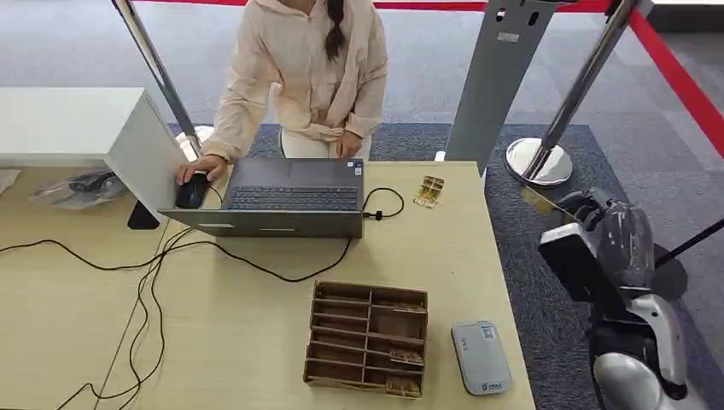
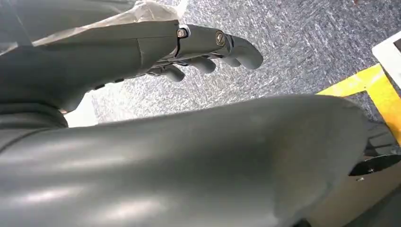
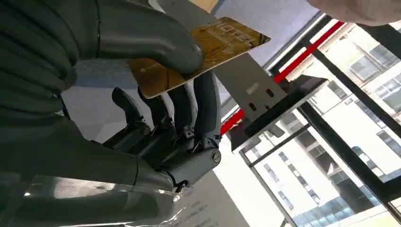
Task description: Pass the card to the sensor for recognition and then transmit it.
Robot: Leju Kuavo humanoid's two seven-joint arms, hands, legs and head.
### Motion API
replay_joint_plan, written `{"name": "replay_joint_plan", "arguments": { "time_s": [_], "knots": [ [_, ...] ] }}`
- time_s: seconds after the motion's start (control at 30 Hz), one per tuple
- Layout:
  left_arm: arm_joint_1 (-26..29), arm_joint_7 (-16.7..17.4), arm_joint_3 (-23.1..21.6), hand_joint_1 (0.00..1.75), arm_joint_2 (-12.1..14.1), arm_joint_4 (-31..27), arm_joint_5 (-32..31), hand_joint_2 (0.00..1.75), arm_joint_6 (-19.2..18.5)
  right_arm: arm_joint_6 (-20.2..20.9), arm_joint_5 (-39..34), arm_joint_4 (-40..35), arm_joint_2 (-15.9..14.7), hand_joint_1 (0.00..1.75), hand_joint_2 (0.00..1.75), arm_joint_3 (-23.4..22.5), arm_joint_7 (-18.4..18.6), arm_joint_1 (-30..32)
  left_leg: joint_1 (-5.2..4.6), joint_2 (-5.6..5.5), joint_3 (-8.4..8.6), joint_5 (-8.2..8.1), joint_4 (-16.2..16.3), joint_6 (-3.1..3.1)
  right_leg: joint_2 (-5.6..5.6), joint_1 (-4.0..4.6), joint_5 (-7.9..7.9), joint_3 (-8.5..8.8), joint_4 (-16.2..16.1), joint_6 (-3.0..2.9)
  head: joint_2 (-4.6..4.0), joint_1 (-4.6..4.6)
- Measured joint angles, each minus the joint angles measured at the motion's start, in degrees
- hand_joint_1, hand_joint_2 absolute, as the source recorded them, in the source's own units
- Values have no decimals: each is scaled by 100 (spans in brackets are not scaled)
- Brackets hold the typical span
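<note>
Right hand (image 3: 156,118): thumb pressed down on a gold card (image 3: 198,56), darker fingers beneath, card clamped between them by one end, the other end projecting free. Held off the desk's right edge in the head view, raised over the carpet, well apart from the grey card sensor (image 1: 481,357) lying flat near the desk's front right corner.

Left hand (image 2: 208,52): hanging beside the body over grey carpet, fingers loosely apart, nothing held.

Card, judged: light, thin, stiff with slight flex, smooth-faced and apt to slip under a shallow pinch; best kept pinched near one short end, leaving the flat face free to present to the sensor.

Counted on the wooden desk (image 1: 256,342): one sensor; one brown compartmented organiser (image 1: 367,337) just left of it, a few cards in its front slots, number too small to tell; one small stack of gold cards (image 1: 429,191) beside one open laptop (image 1: 290,198); one mouse (image 1: 191,191) under the hand of one seated person (image 1: 299,77). Beyond the desk: two chrome stanchion posts and one grey kiosk stand (image 1: 499,77).
</note>
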Motion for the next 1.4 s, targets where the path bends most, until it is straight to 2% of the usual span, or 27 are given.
{"name": "replay_joint_plan", "arguments": {
  "time_s": [0.1, 0.17, 0.2, 0.27, 0.3, 0.33, 0.37, 0.4, 0.47, 0.5, 0.67, 0.77, 0.87, 0.93, 1.07, 1.4],
  "knots": [
    [1, 2, 13, 0, 13, 2, 11, 0, 7, -7, -77, 173, -20, 162, 175, -90, -11, 129, 0, 0, 0, 0, 0, 0, 0, 0, 0, 0, 0, 0, 0, 0],
    [0, 0, 44, 0, 24, 4, 29, 0, 9, 287, -252, 282, -88, 161, 175, -134, 88, 197, 0, 0, 0, 0, 0, 0, 0, 0, 0, 0, 0, 0, 0, 0],
    [0, 0, 57, 0, 28, 7, 39, 0, 9, 488, -348, 354, -136, 145, 175, -153, 153, 234, 0, 0, -1, 0, 0, 0, 0, 0, 0, 1, 0, 0, 0, 2],
    [5, -9, 96, 0, 46, 11, 39, 0, 7, 1218, -668, 474, -265, 140, 175, -158, 358, 252, -1, 0, 0, 0, 0, 0, 0, 0, 0, 0, 0, 0, 2, 0],
    [0, -22, 105, 0, 61, 13, 37, 0, -4, 1668, -863, 531, -352, 110, 175, -140, 461, 269, -1, 1, 1, 0, 1, 0, 0, 0, 0, 0, 0, 0, 0, 2],
    [-1, -37, 109, 0, 70, 13, 31, 0, -7, 2031, -1025, 588, -443, 110, 175, -118, 533, 305, -1, -1, -1, 0, 0, 1, 0, -1, 0, 0, -1, 0, 0, 2],
    [3, -55, 118, 0, 79, 15, 18, 0, -20, 2331, -1168, 641, -514, 101, 175, -90, 590, 332, -1, -2, -1, 0, 1, 1, -1, -1, 0, 0, -1, 0, 0, 2],
    [6, -63, 124, 0, 92, 20, 5, 0, -24, 2509, -1289, 706, -585, 112, 175, -57, 614, 354, -1, -2, -2, 0, 0, 0, -1, -1, 0, 0, -1, 0, 0, 0],
    [2, -77, 127, 0, 114, 22, -6, 0, -39, 2697, -1462, 844, -730, 117, 175, 0, 653, 422, -1, -1, -3, -1, 0, 1, -1, -1, 0, 0, -1, 0, 0, 2],
    [3, -85, 127, 0, 122, 22, -13, 0, -42, 2752, -1541, 899, -785, 134, 175, 26, 684, 446, -1, -1, -3, -1, 0, 1, -1, -1, 0, -1, -1, 0, 0, 0],
    [3, -101, 129, 0, 155, 26, -13, 0, -44, 2826, -1738, 1132, -999, 147, 175, 188, 756, 511, 0, 0, -3, -1, 0, 2, 0, -1, 0, -1, -1, 0, 0, 0],
    [-2, -105, 129, 0, 168, 26, -13, 0, -44, 2826, -1799, 1207, -1062, 148, 175, 284, 769, 512, 0, 1, -1, -1, 0, 2, 0, -1, 0, -1, -1, 0, 0, 0],
    [0, -105, 129, 0, 188, 26, -13, 0, -44, 2813, -1818, 1294, -1128, 159, 175, 373, 771, 510, 0, 0, -1, -1, 0, 2, 0, -1, 0, 0, 0, 0, 0, 2],
    [-2, -107, 129, 0, 205, 26, -13, 0, -44, 2806, -1834, 1333, -1158, 173, 175, 426, 774, 511, -1, 1, -1, -1, 0, 2, 0, -1, 0, -1, 0, 0, 0, 0],
    [-1, -107, 129, 0, 227, 26, -13, 0, -44, 2782, -1882, 1408, -1196, 175, 175, 524, 765, 507, 0, 0, -1, -1, 0, 2, 0, -1, 0, 0, 0, 0, 0, 2],
    [-1, -118, 131, 0, 262, 26, 2, 0, -35, 2596, -2199, 1465, -1222, 175, 175, 581, 474, 502, -1, 0, -1, -1, 0, 2, 0, -1, 0, 0, 0, 0, 0, 0]
  ]
}}
